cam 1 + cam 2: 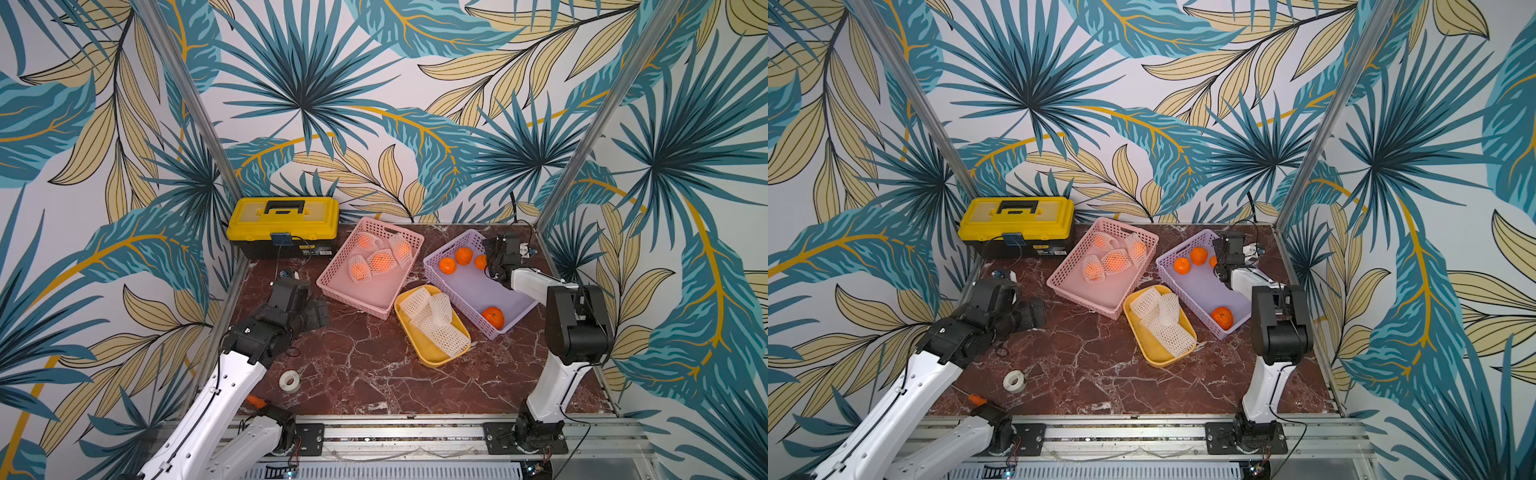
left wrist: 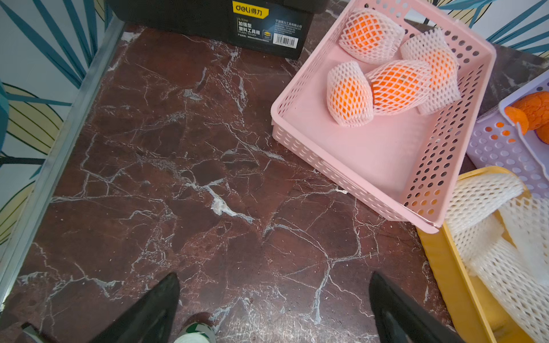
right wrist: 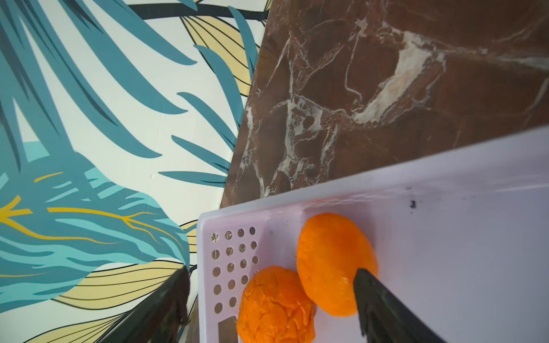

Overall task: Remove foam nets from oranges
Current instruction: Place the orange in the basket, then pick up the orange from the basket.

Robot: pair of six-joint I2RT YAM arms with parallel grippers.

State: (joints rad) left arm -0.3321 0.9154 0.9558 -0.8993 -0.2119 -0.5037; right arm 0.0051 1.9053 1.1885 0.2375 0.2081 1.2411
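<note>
In both top views my left gripper hangs over the bare table. The pink basket sits just beyond my fingertips, with four oranges wrapped in foam nets inside. My right gripper dips into the far end of the purple basket, with bare oranges just beside it. Empty nets fill the yellow tray between my two grippers.

From my left wrist, my fingers are spread wide with marble and a small green-and-white object between them. The wrapped oranges lie ahead, out past one finger.

From my right wrist, my fingers are spread wide and grip nothing. One is outside the basket wall. The other is inside, its tip against a bare orange, though I cannot tell if it touches. Another orange lies between them.
</note>
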